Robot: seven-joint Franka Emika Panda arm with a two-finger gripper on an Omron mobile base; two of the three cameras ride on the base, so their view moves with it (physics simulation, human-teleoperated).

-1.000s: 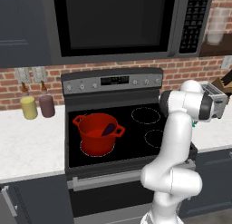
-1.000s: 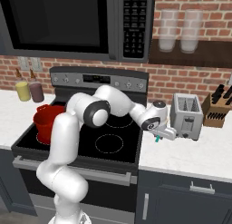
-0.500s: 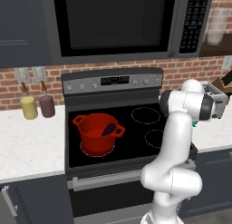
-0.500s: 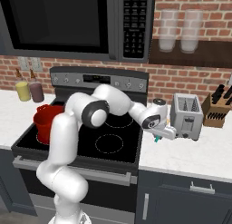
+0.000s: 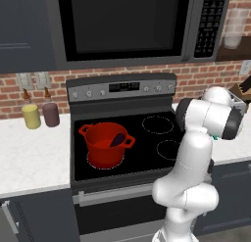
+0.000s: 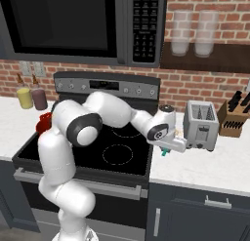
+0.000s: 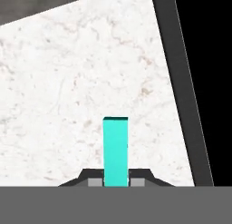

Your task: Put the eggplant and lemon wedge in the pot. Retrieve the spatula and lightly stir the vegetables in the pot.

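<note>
Gripper (image 7: 116,182) clamping spatula (image 7: 115,148), over countertop (image 7: 68,82)

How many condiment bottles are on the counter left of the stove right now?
2. A yellow bottle stands against the brick wall, and a dark mauve bottle stands beside it, nearer the stove. Both also show in the right base view; the arm may hide others.
</note>
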